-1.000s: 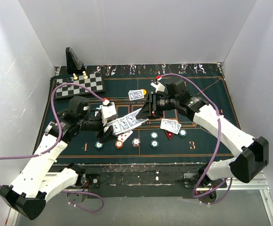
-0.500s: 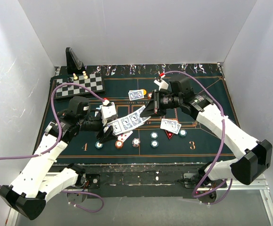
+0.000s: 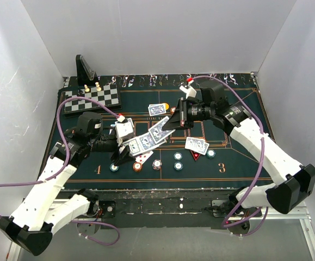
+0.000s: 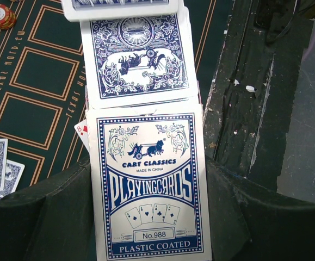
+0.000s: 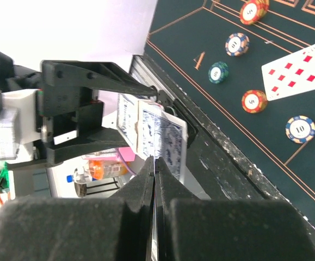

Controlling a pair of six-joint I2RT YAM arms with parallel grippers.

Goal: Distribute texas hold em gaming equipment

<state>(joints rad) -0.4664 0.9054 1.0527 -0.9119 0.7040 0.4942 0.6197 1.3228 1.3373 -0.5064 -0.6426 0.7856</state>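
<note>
Okay, left gripper (image 4: pixel 146 217) clamped on the card box (image 4: pixel 149 163) above the worktop (image 3: pixel 201 168); right gripper (image 5: pixel 154 163) pinched on one card (image 5: pixel 168 142) sticking out. Pull straight along the box, slowly, so only one comes out.

Both arms reach in toward each other, left gripper (image 3: pixel 125 150) clamped on the card box (image 4: pixel 152 185), right gripper (image 3: pixel 168 124) pinching one playing card (image 3: pixel 159 132).
</note>
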